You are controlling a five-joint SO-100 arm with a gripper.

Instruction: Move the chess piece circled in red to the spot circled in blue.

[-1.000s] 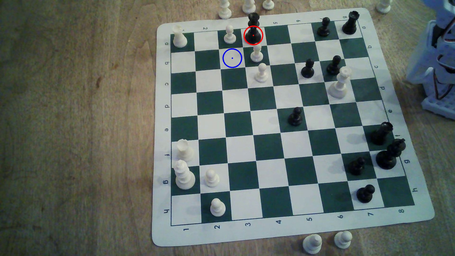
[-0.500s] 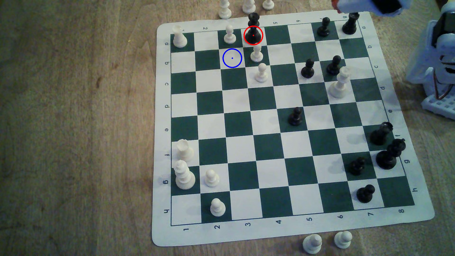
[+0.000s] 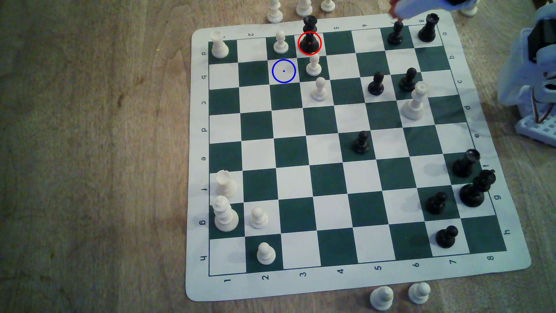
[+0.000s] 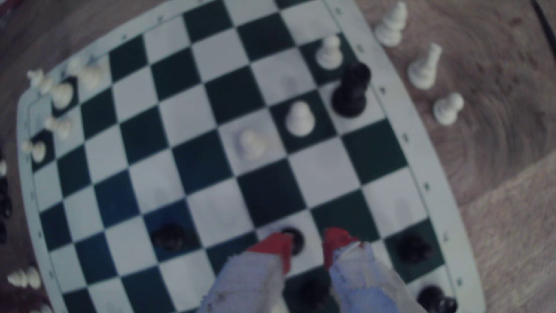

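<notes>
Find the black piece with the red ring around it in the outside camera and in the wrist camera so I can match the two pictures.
Exterior view: the ringed black piece stands in the board's far row, on the white square just beyond a white pawn.
Wrist view: the same black piece stands by the board's edge, ahead of the open gripper.
Shared landmark: that white pawn on the dark square next to it.

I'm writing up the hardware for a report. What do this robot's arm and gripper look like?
The gripper has two pale, whitish plastic fingers, each ending in a red tip. In the exterior view the arm is built from the same pale plastic with black blocks set into it; thin red and dark wires loop near its base, which rests on a white gridded plate. No markings can be made out on the arm or gripper.
</notes>
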